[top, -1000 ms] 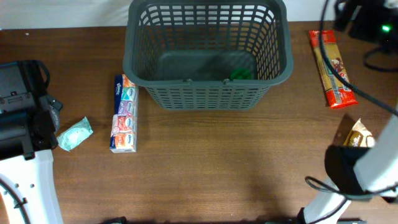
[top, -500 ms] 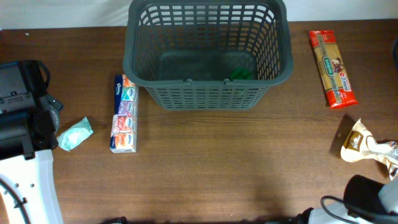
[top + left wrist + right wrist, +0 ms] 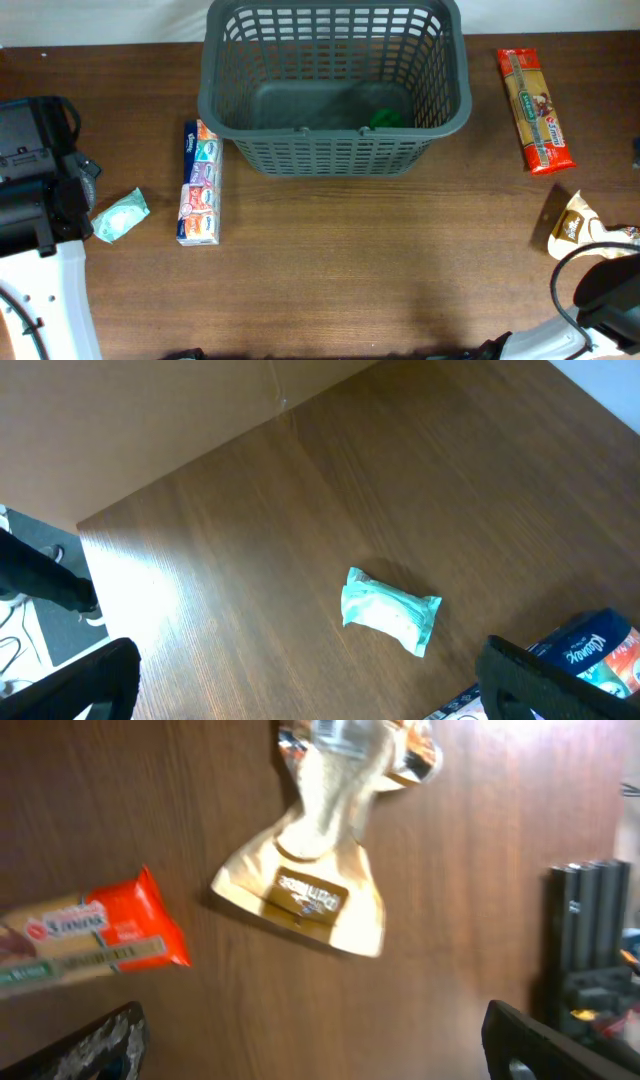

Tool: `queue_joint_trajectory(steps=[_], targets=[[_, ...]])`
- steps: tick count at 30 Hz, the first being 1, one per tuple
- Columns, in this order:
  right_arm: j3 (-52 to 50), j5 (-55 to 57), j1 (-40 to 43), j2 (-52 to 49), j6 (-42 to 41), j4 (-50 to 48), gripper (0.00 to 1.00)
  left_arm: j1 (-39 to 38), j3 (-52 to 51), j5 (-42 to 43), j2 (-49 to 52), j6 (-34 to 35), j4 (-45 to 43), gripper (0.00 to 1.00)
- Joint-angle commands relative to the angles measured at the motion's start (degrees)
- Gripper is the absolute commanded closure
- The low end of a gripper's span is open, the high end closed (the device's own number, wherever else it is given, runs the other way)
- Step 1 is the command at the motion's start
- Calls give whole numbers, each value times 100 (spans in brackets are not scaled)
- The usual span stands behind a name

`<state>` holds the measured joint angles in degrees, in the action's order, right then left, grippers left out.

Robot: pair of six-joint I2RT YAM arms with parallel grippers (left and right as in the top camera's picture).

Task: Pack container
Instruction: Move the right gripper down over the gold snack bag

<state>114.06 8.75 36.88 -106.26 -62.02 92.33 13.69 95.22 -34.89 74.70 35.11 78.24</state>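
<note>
basket [image 3: 335,152]: on worktop [image 3: 350,265], green item [image 3: 388,118] inside
left jaws: apart, empty, above teal packet [image 3: 390,610]
right jaws: apart, empty, above gold pouch [image 3: 310,890]

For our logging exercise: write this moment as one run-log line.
dark grey plastic lattice basket: green item inside | left tool: open, facing small teal plastic packet | right tool: open, facing crinkled gold foil pouch

A dark brown wood-grain table [image 3: 330,280] is filling all 3 views. In the overhead view a pale strip [image 3: 100,20] is showing beyond its far edge. In the left wrist view a tan panel [image 3: 140,420] with 1 seam is bordering the table, a bright glare [image 3: 130,600] is lying on the wood, and grey floor [image 3: 55,635] is peeking past the corner.
</note>
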Motion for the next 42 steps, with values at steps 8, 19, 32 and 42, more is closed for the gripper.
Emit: queue_joint_trajectory(steps=[8,19,32,42], targets=[[-20,984,234,-155,-223,-688,1,35,57,22,20,-24,2,1],[-39,1003,450,-955,-984,-409,1,35,57,22,20,-24,4,1],[-39,428,494,-1725,-415,-1040,1,35,57,22,20,-24,4,1],[-39,256,931,-1722,-376,-546,1,35,57,22,20,-24,4,1]])
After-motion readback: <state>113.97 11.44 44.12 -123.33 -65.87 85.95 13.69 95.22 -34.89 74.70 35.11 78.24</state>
